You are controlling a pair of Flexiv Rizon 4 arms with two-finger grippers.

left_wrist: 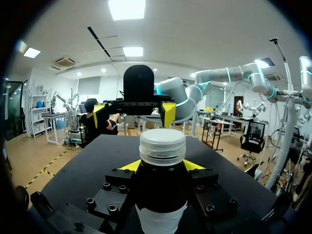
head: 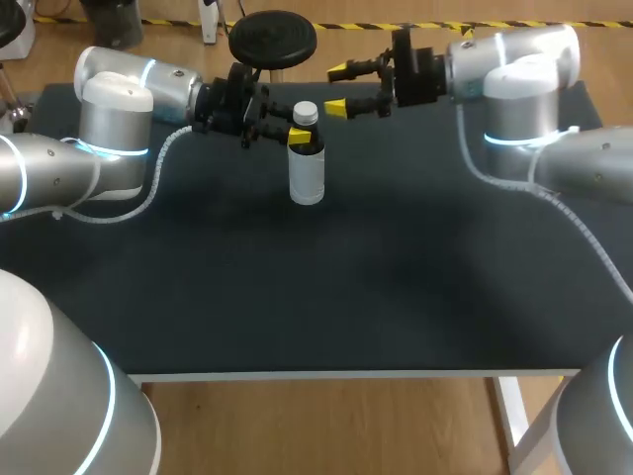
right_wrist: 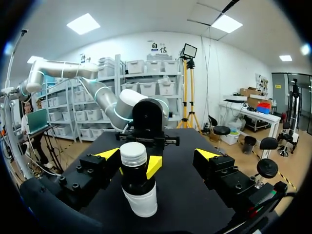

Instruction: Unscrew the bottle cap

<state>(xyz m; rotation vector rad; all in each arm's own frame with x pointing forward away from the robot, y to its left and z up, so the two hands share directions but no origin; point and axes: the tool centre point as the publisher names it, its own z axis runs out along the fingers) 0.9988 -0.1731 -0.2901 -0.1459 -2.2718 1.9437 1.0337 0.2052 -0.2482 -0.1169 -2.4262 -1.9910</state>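
Table [head: 297, 297]: dark top, one item on it.

Bottle [head: 307, 170]: upright, far middle of the table, pale lower body, dark shoulder. Judged small, light plastic. The shoulder is probably stiff, while the lower wall may squash under a hard squeeze.

Left pincer [head: 294, 136]: clamped on the dark shoulder just below the cap, one yellow tip either side. Good hold point, as it leaves the cap free. The smooth wall could turn in this grip if the cap is tight.

Right pincer [head: 338, 89]: fingers wide apart, just beside the bottle top, touching nothing.

Cap [left_wrist: 162, 145]: white, ribbed sides, seated. Ribs should resist slipping. Take it by two opposite sides.
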